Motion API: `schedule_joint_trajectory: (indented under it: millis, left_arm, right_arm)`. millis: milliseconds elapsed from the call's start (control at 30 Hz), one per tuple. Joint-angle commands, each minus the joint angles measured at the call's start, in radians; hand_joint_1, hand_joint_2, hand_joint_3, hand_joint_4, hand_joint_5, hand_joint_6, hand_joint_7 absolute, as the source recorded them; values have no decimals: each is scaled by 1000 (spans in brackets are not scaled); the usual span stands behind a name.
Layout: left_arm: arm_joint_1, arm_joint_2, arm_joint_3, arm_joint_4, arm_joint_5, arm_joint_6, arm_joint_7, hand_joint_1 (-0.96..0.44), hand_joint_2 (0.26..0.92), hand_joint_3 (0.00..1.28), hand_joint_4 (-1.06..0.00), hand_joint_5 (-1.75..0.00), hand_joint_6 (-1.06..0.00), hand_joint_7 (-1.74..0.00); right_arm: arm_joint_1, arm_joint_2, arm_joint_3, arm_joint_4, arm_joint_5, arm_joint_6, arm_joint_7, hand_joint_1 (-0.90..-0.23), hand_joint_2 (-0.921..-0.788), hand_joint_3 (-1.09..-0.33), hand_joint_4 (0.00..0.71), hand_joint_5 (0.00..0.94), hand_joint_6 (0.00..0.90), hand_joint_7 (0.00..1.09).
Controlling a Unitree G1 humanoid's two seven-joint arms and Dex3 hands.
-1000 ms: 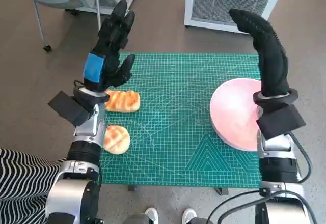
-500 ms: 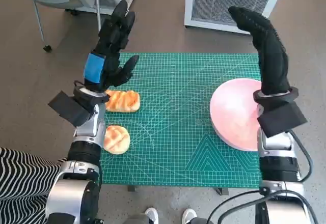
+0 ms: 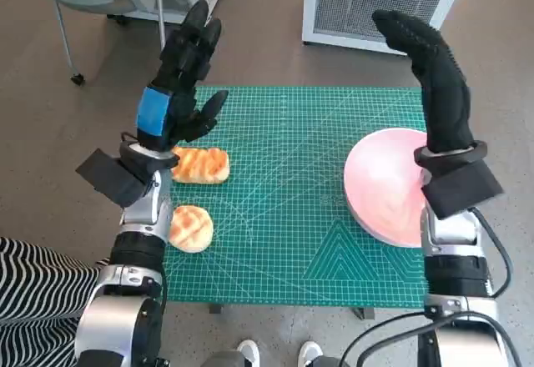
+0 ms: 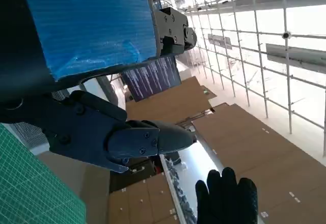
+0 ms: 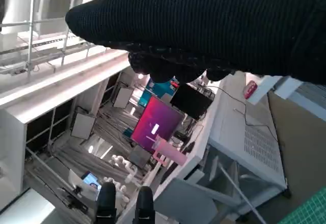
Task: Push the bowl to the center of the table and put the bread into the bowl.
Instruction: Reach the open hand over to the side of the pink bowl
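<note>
A pink bowl (image 3: 385, 185) sits at the right edge of the green mat (image 3: 292, 192). Two pieces of bread lie on the mat's left side: an oblong loaf (image 3: 201, 165) and a round bun (image 3: 191, 228) nearer me. My left hand (image 3: 179, 79) is raised above the oblong loaf, fingers spread, holding nothing. My right hand (image 3: 434, 75) in its black glove is raised above the bowl's far side, fingers extended and empty. The left wrist view shows my left hand (image 4: 102, 81) against a ceiling, with the gloved right hand (image 4: 226, 198) at its edge. The right wrist view shows the glove (image 5: 204, 25).
A white slatted unit (image 3: 380, 4) stands on the floor beyond the table. A chair (image 3: 92, 0) stands at the far left. Striped fabric (image 3: 37, 288) shows at the near left, and shoes (image 3: 275, 354) show below the table's near edge.
My right hand has tilted slightly, its forearm shifting a little away from me. The left hand, bowl and bread have stayed put.
</note>
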Motion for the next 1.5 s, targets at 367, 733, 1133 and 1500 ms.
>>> schedule_joint_trajectory:
  millis: [367, 733, 1133, 1500]
  left_arm:
    - [22, 2, 1, -25, -11, 4, -3, -484, 921, 312, -186, -11, -159, -88]
    - [32, 10, 4, -37, -12, 19, -2, -499, 921, 311, -182, -5, -168, -88]
    - [29, 14, 15, -17, -18, 26, -3, -533, 921, 299, -186, -5, -171, -81]
    - [35, 17, 22, -14, -35, 30, -26, -543, 921, 295, -189, -4, -171, -74]
  right_arm:
    - [26, -7, -6, -4, 5, 3, 10, -897, -921, -835, 178, 0, 0, 476]
    - [56, -102, -76, 124, -25, -102, -48, -867, -921, -842, 188, 12, 15, 441]
    - [29, -171, -156, 382, -6, -121, -168, -783, -921, -882, 155, 10, 7, 409]
    - [-24, -131, -162, 506, 12, -104, -214, -747, -921, -870, 163, 10, -1, 423]
